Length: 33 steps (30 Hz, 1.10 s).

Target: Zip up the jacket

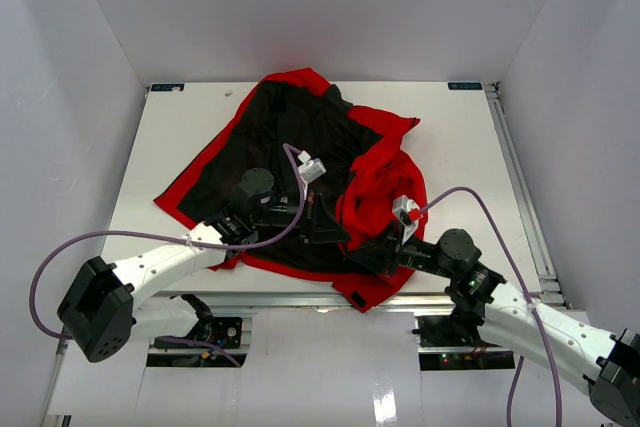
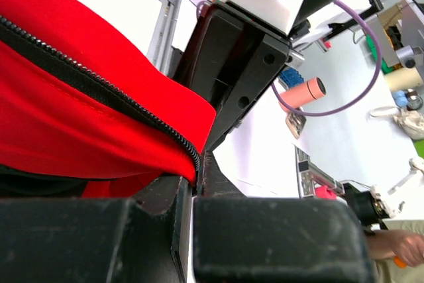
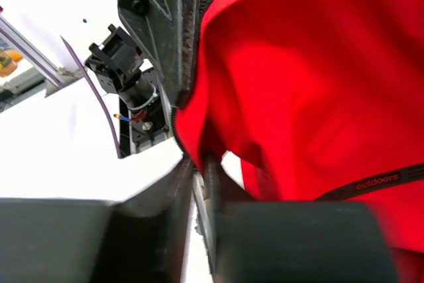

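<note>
The left hand (image 2: 193, 187) is clenched on the zipper (image 2: 99, 87) edge of the jacket (image 1: 385, 147); the right hand (image 3: 201, 177) pinches only a thin hem. The jacket lies open on the counter (image 1: 460, 137); I think pulling may slip that hem out.

Paired white-linked, black-jointed left arm (image 1: 160, 265) and right arm (image 1: 545, 325); trailed lilac cables (image 1: 462, 189); carried white wrist cameras (image 1: 312, 169); ended in black left gripper (image 2: 197, 165) and right gripper (image 3: 199, 164), round screws (image 2: 264, 59) showing.
</note>
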Each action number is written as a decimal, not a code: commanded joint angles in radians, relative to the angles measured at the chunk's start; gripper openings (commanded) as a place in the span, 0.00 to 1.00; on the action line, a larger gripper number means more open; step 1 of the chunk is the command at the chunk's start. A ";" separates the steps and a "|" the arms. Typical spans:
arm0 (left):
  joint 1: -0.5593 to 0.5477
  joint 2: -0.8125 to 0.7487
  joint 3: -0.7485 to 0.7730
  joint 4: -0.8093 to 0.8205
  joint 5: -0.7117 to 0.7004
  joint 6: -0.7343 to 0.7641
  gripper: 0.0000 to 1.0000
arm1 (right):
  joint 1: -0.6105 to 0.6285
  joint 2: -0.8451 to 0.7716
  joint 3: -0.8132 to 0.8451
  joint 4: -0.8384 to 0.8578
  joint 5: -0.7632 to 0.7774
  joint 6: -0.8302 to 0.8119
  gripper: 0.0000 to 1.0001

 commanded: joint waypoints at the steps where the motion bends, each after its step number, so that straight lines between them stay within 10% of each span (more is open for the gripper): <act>1: 0.003 -0.048 0.037 -0.072 -0.047 0.043 0.13 | 0.001 -0.005 0.010 0.076 0.013 0.005 0.08; 6: 0.003 -0.100 0.083 -0.269 -0.267 0.114 0.47 | 0.001 -0.007 0.018 0.081 0.019 0.011 0.08; 12: 0.003 -0.163 0.056 -0.385 -0.365 0.126 0.63 | 0.004 0.008 0.026 0.074 0.063 0.036 0.08; 33: 0.000 -0.132 -0.008 -0.256 -0.324 0.089 0.57 | 0.008 0.154 0.105 0.066 0.230 0.151 0.08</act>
